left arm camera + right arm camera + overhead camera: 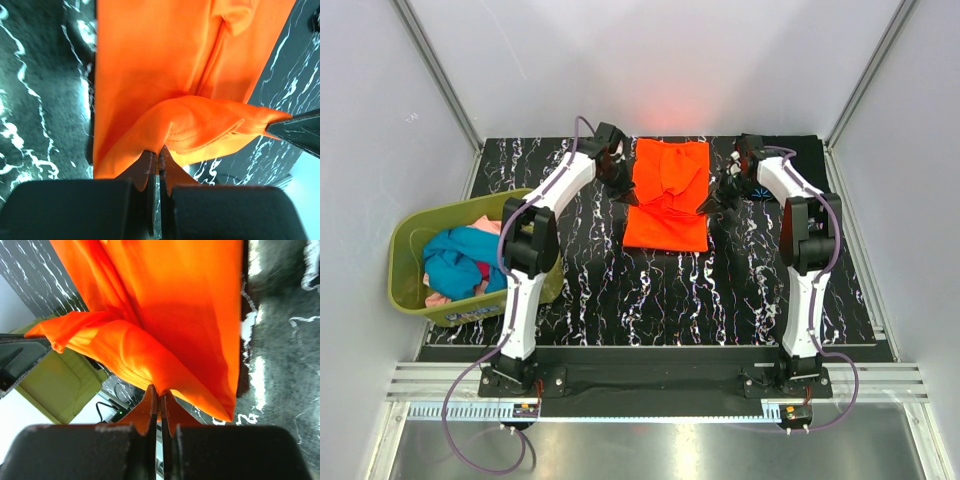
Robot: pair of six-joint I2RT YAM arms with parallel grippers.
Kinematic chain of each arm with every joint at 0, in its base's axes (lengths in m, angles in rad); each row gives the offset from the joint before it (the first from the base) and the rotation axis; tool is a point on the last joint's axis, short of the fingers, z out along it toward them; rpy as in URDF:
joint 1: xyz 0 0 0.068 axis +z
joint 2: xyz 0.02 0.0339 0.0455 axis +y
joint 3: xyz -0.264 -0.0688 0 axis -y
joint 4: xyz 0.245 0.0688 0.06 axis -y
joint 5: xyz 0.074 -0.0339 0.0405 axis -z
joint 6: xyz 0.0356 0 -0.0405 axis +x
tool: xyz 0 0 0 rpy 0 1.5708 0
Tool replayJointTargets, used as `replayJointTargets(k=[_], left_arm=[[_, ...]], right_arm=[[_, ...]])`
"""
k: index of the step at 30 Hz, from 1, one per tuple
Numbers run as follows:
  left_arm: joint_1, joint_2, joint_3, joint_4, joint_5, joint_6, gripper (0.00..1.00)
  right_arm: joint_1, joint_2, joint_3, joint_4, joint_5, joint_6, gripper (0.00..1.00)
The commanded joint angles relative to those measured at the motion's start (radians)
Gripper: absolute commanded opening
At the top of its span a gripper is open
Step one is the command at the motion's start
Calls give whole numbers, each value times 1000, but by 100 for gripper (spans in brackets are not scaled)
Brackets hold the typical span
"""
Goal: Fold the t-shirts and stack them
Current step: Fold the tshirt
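Inspecting fold station: found orange t-shirt (667,200) lying at 12 o'clock on table (650,300), partly folded, one flap lifted clear of the rest. Noted left gripper (620,188) at the shirt's 9 o'clock edge, fingers pinched fully together on a fold of orange cloth. Noted right gripper (713,200) at the 3 o'clock edge, likewise clamped tight on the same flap. Judged this fold under way, not finished; saw no finished stack. Logged heap of teal, pink and red t-shirts (460,262) unfolded in olive basket (405,290) at the table's 9 o'clock edge. Made out black t-shirt (804,150) at 1 o'clock, mostly hidden behind right arm; could not tell whether folded. Recorded black, white-veined tabletop, plain white walls, aluminium frame rails.
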Motion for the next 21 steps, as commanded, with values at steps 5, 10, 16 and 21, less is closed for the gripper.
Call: replayJointTargets(k=[5, 10, 16, 21], left_arm=[[33, 4, 43, 124, 66, -18, 0], [37, 30, 44, 178, 92, -34, 1], [42, 88, 72, 247, 113, -23, 6], [68, 164, 140, 242, 113, -32, 10]], right_arm=[[-33, 37, 117, -39, -47, -14, 0], [-42, 86, 171, -42, -61, -9, 0], [-51, 149, 228, -47, -76, 0, 3], [-67, 225, 303, -50, -79, 8, 10]])
